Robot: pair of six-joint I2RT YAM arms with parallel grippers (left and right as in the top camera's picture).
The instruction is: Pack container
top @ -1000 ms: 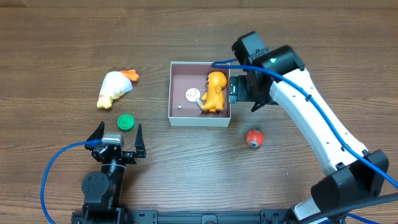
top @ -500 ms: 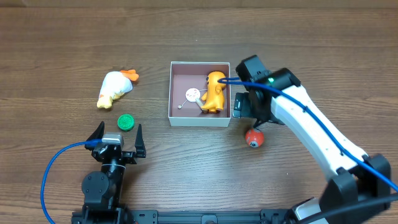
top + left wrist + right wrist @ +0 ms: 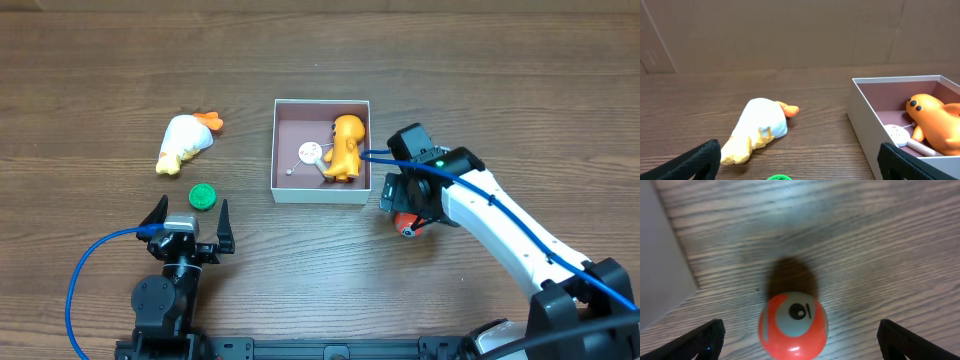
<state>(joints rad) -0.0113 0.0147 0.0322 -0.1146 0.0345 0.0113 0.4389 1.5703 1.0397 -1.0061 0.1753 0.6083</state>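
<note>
The container (image 3: 282, 190) is a shallow white-walled box with a pinkish-brown floor at the table's middle; it also shows in the left wrist view (image 3: 862, 125). Inside lie an orange toy figure (image 3: 346, 146) (image 3: 935, 120) and a small white round piece on a stick (image 3: 309, 152). My right gripper (image 3: 404, 214) is open, low over a red ball (image 3: 407, 226) just right of the container's front corner; the ball (image 3: 793, 326) sits between the open fingertips (image 3: 800, 339). My left gripper (image 3: 188, 217) is open and empty near the front left.
A white and yellow plush duck (image 3: 184, 143) (image 3: 757, 130) lies left of the container. A green cap (image 3: 203, 196) (image 3: 778, 177) lies on the table just ahead of my left gripper.
My right arm has moved from beside the container's right wall toward the front, down over the red ball. The left arm has not moved.
</note>
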